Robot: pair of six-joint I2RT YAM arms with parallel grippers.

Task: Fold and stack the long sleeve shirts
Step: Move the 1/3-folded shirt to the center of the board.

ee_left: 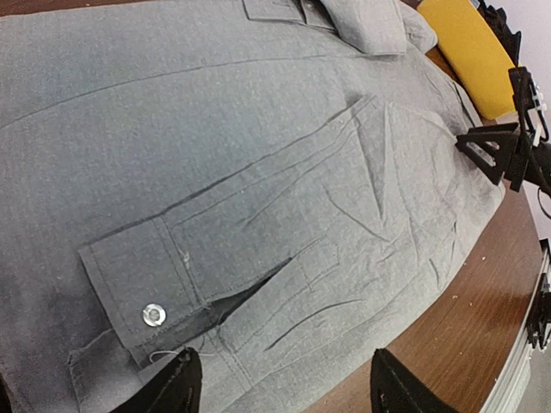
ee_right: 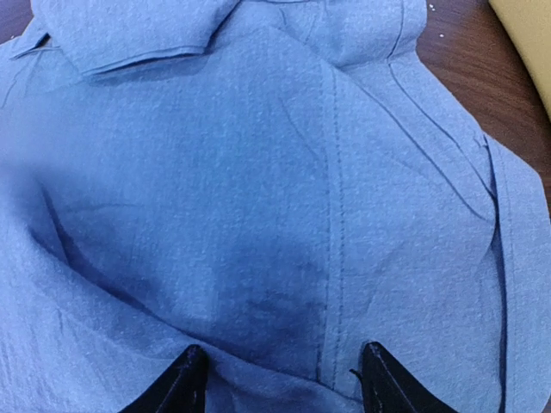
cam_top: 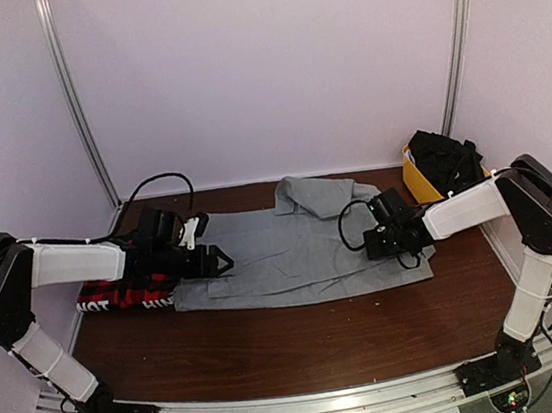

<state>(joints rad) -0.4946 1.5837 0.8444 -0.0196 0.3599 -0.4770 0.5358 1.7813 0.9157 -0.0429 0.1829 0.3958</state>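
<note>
The grey shirt [cam_top: 291,250] lies spread flat mid-table, collar at the right, one sleeve folded across it with its cuff and snap [ee_left: 154,313] near the front edge. My left gripper [cam_top: 220,263] is open just above the shirt's left part, fingers [ee_left: 176,389] wide apart over the cuff. My right gripper [cam_top: 373,245] is open above the shirt's right side [ee_right: 275,215], which looks blue in that view; its fingertips [ee_right: 185,383] are close to the cloth. The plaid shirt [cam_top: 126,293] lies folded at the left under my left arm, white lettering showing.
A yellow bin [cam_top: 420,177] with dark cloth [cam_top: 445,157] in it stands at the back right; its edge shows in the left wrist view [ee_left: 469,52]. Bare brown table [cam_top: 303,344] runs along the front.
</note>
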